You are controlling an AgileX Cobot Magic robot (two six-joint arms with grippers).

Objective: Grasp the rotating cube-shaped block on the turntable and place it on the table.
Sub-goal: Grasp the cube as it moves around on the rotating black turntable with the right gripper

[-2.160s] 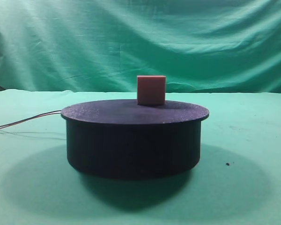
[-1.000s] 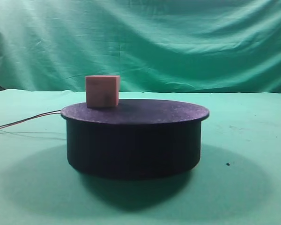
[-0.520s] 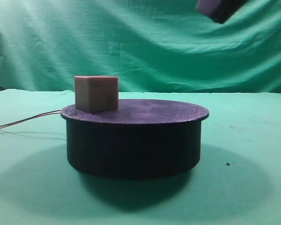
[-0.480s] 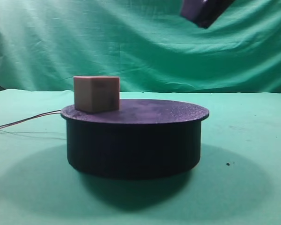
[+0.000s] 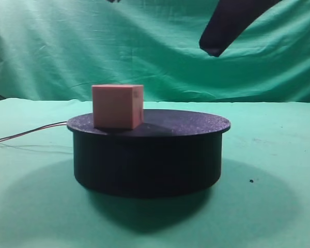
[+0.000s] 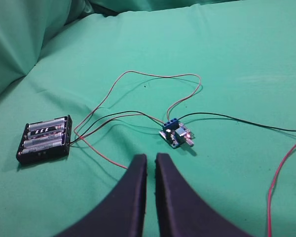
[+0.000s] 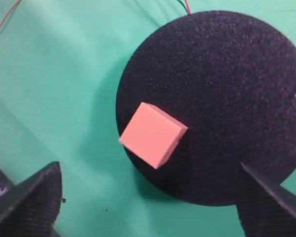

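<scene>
The salmon-pink cube-shaped block (image 5: 118, 106) stands on the left front part of the black turntable (image 5: 147, 155), which rests on the green table (image 5: 279, 155). In the right wrist view the block (image 7: 153, 134) sits at the disc's near-left rim (image 7: 222, 89). My right gripper (image 7: 149, 170) hovers above it, open wide and empty, its jaws spread to either side. One of its fingers (image 5: 225, 28) shows at the top of the exterior view, above and right of the block. My left gripper (image 6: 150, 157) is shut and empty, off to the side over the cloth.
A black battery holder (image 6: 44, 139) and a small blue circuit board (image 6: 175, 134) lie on the cloth under the left gripper, joined by red and black wires (image 6: 153, 76). Thin wires (image 5: 26, 135) trail left from the turntable. The green backdrop (image 5: 67, 46) hangs behind.
The block has ridden round from the disc's back middle to its left and now its left front. The right gripper has come down into view from the top right.
</scene>
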